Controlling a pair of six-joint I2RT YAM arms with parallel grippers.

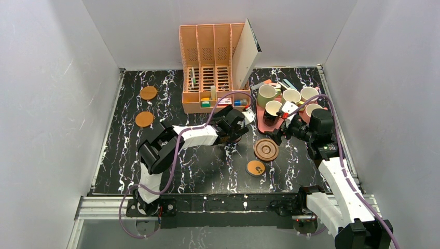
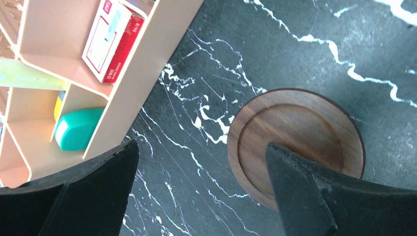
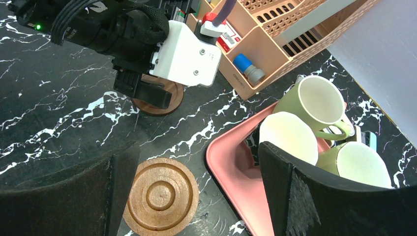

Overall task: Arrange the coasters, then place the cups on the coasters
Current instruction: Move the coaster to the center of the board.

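Two plain orange coasters (image 1: pixel 148 93) (image 1: pixel 144 119) lie at the far left. A ringed wooden coaster (image 1: pixel 266 150) (image 3: pixel 161 195) and an orange one with dark marks (image 1: pixel 255 168) lie in the middle. My left gripper (image 1: pixel 236 128) (image 2: pixel 201 147) is open low over the table, its right finger over the dark brown coaster (image 2: pixel 295 132) (image 3: pixel 169 101). Cups stand on the pink tray (image 1: pixel 260 111) (image 3: pixel 231 157): olive green (image 1: pixel 266 95) (image 3: pixel 314 105), black (image 1: pixel 272 111) (image 3: pixel 287 137), yellowish (image 3: pixel 356 164), and others behind. My right gripper (image 1: pixel 280 132) (image 3: pixel 196 147) is open and empty between the ringed coaster and the tray.
A salmon desk organiser (image 1: pixel 212 67) (image 2: pixel 147 59) with stationery stands at the back, close to the left gripper. Small items lie behind the tray near the back wall (image 1: pixel 277 83). White walls enclose the table on three sides.
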